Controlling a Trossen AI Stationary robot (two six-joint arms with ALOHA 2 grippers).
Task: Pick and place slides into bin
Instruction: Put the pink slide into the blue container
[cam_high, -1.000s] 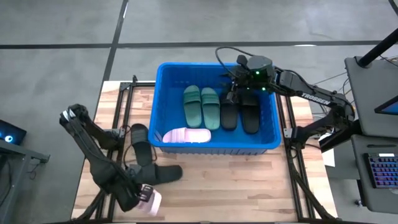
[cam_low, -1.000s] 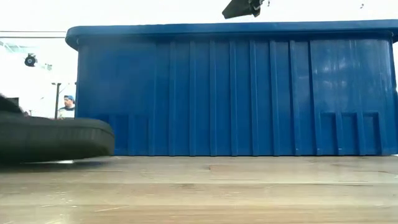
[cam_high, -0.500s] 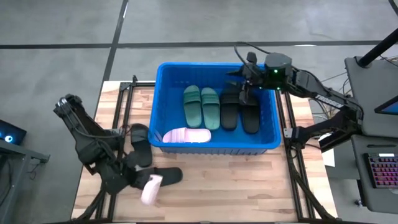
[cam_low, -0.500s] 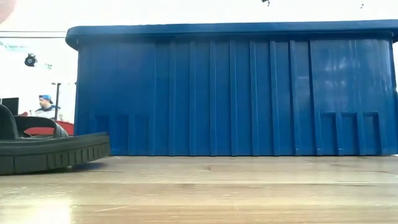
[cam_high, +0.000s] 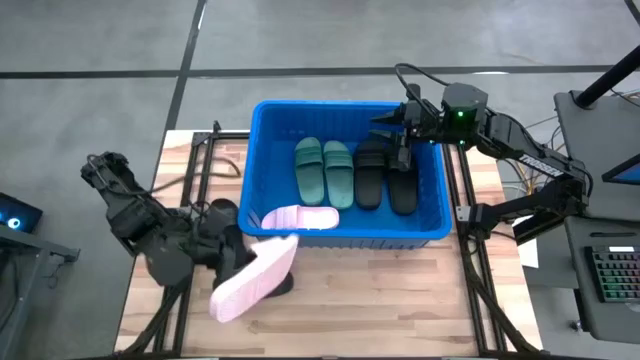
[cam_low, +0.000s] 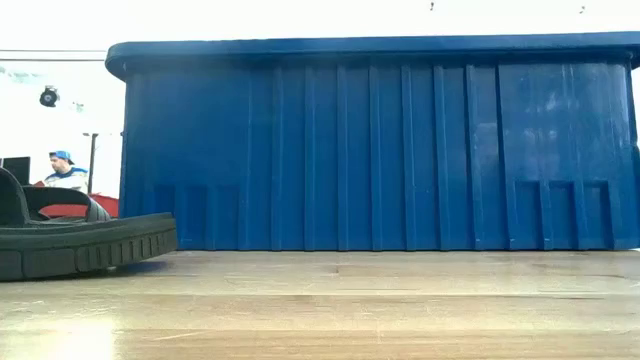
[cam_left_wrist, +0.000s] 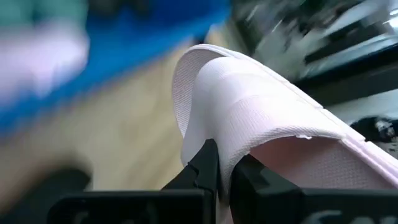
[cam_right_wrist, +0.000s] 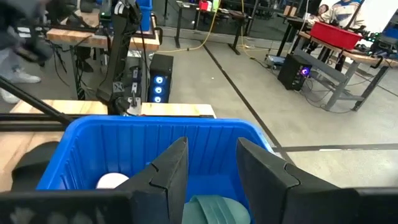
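Observation:
The blue bin (cam_high: 345, 240) stands mid-table and holds two green slides (cam_high: 324, 172), two black slides (cam_high: 385, 178) and a pale pink slide (cam_high: 300, 217), all lying on its floor. My left gripper (cam_high: 240, 263) hovers over the table left of the bin, shut on a second pink slide (cam_high: 255, 282), also seen in the left wrist view (cam_left_wrist: 249, 118). Two black slides (cam_high: 224, 215) (cam_high: 284, 286) lie on the wood beneath and beside it. My right gripper (cam_high: 400, 128) hangs open over the bin's far right part, empty (cam_right_wrist: 211, 168). My left gripper pinches the pink slide's wide strap at its edge (cam_left_wrist: 214, 134) between its two fingers (cam_left_wrist: 205, 168). The fingers reach in from the table's left, slanting down. The slide is lifted clear of the table and tilted, its long axis slanting toward the bin's near left corner.
The low view shows the bin's ribbed near wall (cam_low: 380, 150) and one black slide (cam_low: 80, 240) flat on the wood at the left. Bare wood lies in front of the bin. A person (cam_low: 65, 170) sits far behind the table. A keyboard (cam_high: 615, 275) sits off the table's right.
My left gripper has risen from near the table's near edge and swung toward the bin, rolling its wrist. The pink slide has come up off the table with it and turned about. My right gripper has drifted toward the table's right edge above the bin.

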